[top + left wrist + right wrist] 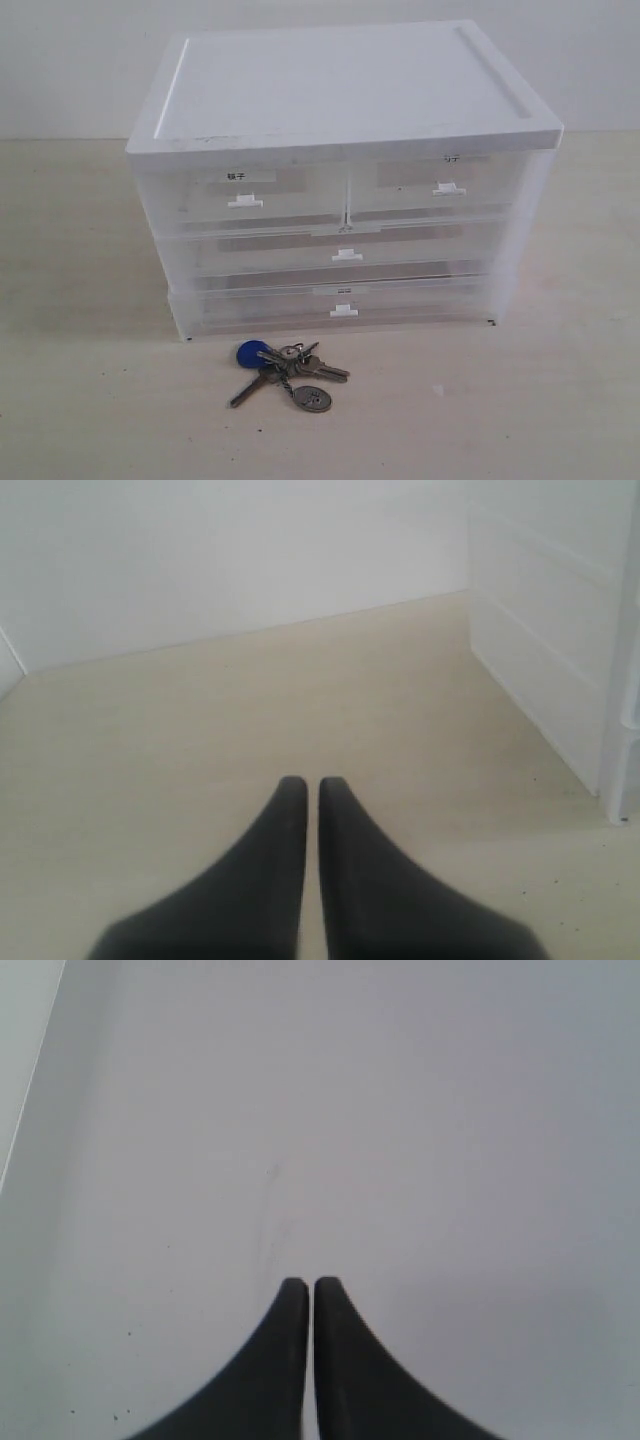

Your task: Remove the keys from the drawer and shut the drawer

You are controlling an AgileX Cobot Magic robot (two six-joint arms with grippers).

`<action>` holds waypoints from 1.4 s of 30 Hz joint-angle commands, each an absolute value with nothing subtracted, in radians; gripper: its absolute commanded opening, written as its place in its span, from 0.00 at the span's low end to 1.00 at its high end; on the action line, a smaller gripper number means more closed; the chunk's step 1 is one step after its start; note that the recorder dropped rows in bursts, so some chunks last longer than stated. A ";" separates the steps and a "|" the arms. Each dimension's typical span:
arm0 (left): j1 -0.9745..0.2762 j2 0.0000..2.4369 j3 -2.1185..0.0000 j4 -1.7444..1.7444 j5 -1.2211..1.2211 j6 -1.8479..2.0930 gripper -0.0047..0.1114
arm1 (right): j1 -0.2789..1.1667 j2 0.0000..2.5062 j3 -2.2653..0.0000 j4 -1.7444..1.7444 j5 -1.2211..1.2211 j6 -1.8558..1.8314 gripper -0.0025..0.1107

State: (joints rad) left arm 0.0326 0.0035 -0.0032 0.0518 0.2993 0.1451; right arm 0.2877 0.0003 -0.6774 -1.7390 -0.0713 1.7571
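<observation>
Only exterior shows keys (290, 372), drawer (430, 190) shut

The cabinet (340, 90) has a plain white top, and its drawers are frosted, translucent plastic with brownish-grey bands showing through. Each tab handle is white. The drawer (430, 190) carries a faint label with tiny dark marks. Its neighbour's label (236, 177) is bright white with dark characters. The keys (285, 372) are silver, with a round blue tag (252, 353) and a dull grey-bronze disc (314, 399). The table (90, 400) is pale cream with a few dark specks. The left gripper (303, 785) and right gripper (300, 1285) are matte black.
</observation>
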 commanded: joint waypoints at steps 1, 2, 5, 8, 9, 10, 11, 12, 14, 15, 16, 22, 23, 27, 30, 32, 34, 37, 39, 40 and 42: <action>0.026 0.000 0.000 0.041 0.303 0.151 0.08 | 0.289 0.000 -0.674 -1.744 -0.065 1.755 0.02; 0.026 0.000 0.000 0.041 0.303 0.151 0.08 | 0.289 0.000 -0.674 -1.744 -0.065 1.755 0.02; 0.026 0.000 0.000 0.041 0.303 0.151 0.08 | 0.289 0.000 -0.674 -1.744 -0.065 1.755 0.02; 0.026 0.000 0.000 0.041 0.303 0.151 0.08 | 0.289 0.000 -0.674 -1.744 -0.065 1.755 0.02; 0.026 0.000 0.000 0.041 0.303 0.151 0.08 | 0.289 0.000 -0.674 -1.744 -0.065 1.755 0.02; 0.026 0.000 0.000 0.041 0.303 0.151 0.08 | 0.289 0.000 -0.674 -1.744 -0.065 1.755 0.02; 0.026 0.000 0.000 0.041 0.304 0.151 0.08 | 0.289 0.000 -0.674 -1.744 -0.065 1.755 0.02; 0.026 0.000 0.000 0.041 0.304 0.151 0.08 | 0.289 0.000 -0.674 -1.744 -0.065 1.755 0.02; 0.026 0.000 0.000 0.041 0.304 0.151 0.08 | 0.289 0.000 -0.674 -1.744 -0.065 1.755 0.02; 0.026 0.000 0.000 0.041 0.304 0.151 0.08 | 0.289 0.000 -0.674 -1.744 -0.065 1.755 0.02; 0.026 0.000 0.000 0.041 0.304 0.151 0.08 | 0.289 0.000 -0.674 -1.744 -0.065 1.755 0.02; 0.026 0.000 0.000 0.041 0.304 0.151 0.08 | 0.289 0.000 -0.674 -1.744 -0.078 1.764 0.02; 0.026 0.000 0.000 0.041 0.304 0.151 0.08 | 0.289 0.000 -0.674 -1.744 -0.083 1.777 0.02; 0.026 0.000 0.000 0.041 0.304 0.151 0.08 | 0.289 0.000 -0.674 -1.574 -0.094 1.983 0.02; 0.026 0.000 0.000 0.041 0.304 0.151 0.08 | 0.289 0.000 -0.651 -1.461 -0.106 2.007 0.02; 0.026 0.000 0.000 0.041 0.304 0.151 0.08 | 0.289 0.005 -0.612 -1.340 -0.095 1.964 0.02; 0.026 0.000 0.000 0.041 0.304 0.151 0.08 | 0.289 0.003 -0.565 -1.163 -0.066 1.832 0.02; 0.026 0.000 0.000 0.041 0.304 0.151 0.08 | 0.289 0.000 -0.479 -0.918 -0.038 1.574 0.02; 0.026 0.000 0.000 0.041 0.304 0.151 0.08 | 0.286 0.000 -0.420 -0.844 -0.041 1.400 0.02; 0.026 0.000 0.000 0.041 0.304 0.151 0.08 | 0.282 0.000 -0.396 -0.839 -0.041 1.336 0.02; 0.026 0.000 0.000 0.041 0.304 0.151 0.08 | 0.243 0.000 -0.341 -0.803 -0.078 1.174 0.02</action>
State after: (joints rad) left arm 0.0326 0.0035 -0.0032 0.0518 0.3073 0.1473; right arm 0.2804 0.0053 -0.4058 -0.8751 -0.0536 1.4009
